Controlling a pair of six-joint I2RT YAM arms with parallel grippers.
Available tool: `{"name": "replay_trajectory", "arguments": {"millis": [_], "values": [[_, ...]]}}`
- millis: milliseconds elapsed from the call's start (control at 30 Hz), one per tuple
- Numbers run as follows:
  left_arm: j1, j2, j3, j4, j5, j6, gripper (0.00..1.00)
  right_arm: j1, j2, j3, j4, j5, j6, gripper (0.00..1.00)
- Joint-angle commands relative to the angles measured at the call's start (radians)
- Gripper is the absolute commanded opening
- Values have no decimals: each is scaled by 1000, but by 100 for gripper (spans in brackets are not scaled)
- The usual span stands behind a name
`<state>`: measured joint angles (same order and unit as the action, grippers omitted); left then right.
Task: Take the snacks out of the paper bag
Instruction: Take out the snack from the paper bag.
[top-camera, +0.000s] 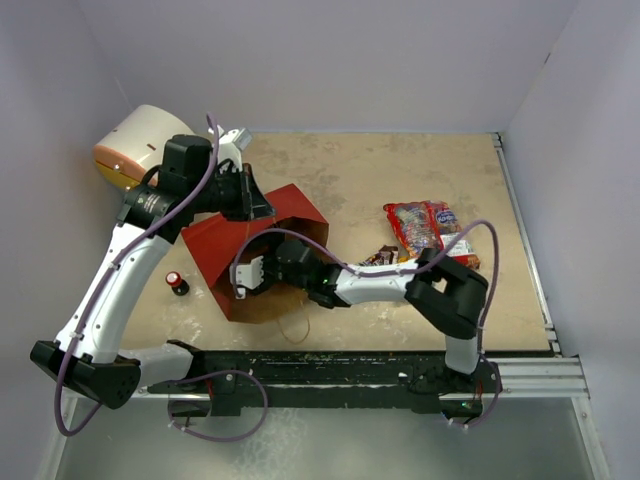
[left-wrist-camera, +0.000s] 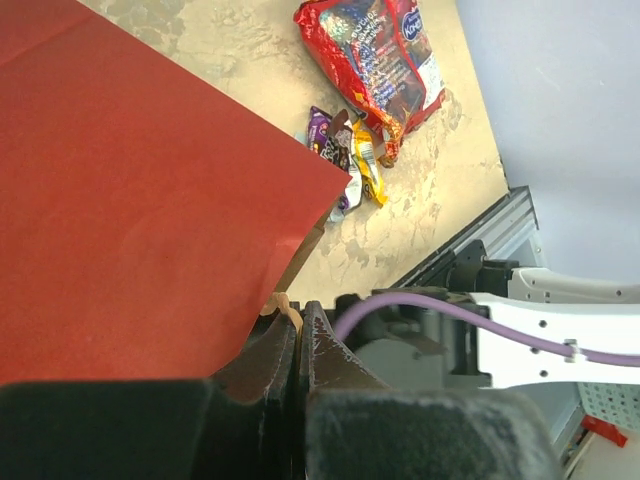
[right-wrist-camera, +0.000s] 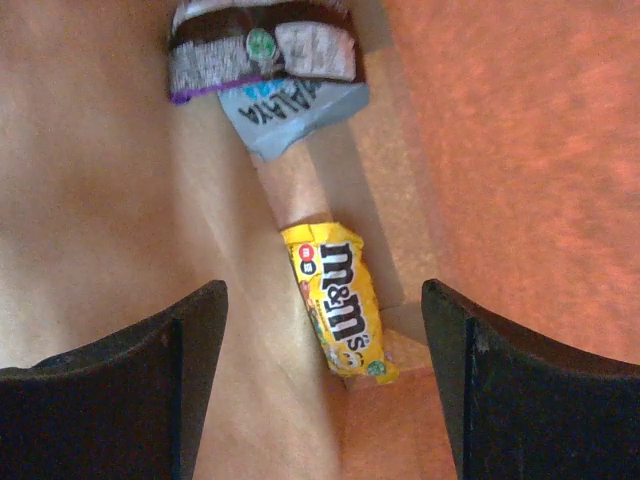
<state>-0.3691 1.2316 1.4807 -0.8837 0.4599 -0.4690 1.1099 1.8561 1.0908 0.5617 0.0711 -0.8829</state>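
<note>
Right end effector (right-wrist-camera: 322, 300) open over yellow candy packet (right-wrist-camera: 340, 305) inside paper bag (right-wrist-camera: 100, 150), left end effector (left-wrist-camera: 298, 335) pinching bag handle

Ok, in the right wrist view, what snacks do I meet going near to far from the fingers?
yellow packet → blue wrapper → dark wrapper
</note>
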Motion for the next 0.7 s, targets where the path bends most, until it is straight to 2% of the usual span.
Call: {"name": "replay_trajectory", "arguments": {"millis": [0,200,433,667], "values": [[0,-7,43,38,15,42,0,-26,81,37,165,101,-109,80],[0,-12,41,49,31,61,0,-47,166,73,191,118,-227,81],[0,-21,31,68,66,58,0,-101,271,187,156,183,-231,82],[-1,9,68,37,97,74,0,-134,356,296,141,153,-255,82]]}}
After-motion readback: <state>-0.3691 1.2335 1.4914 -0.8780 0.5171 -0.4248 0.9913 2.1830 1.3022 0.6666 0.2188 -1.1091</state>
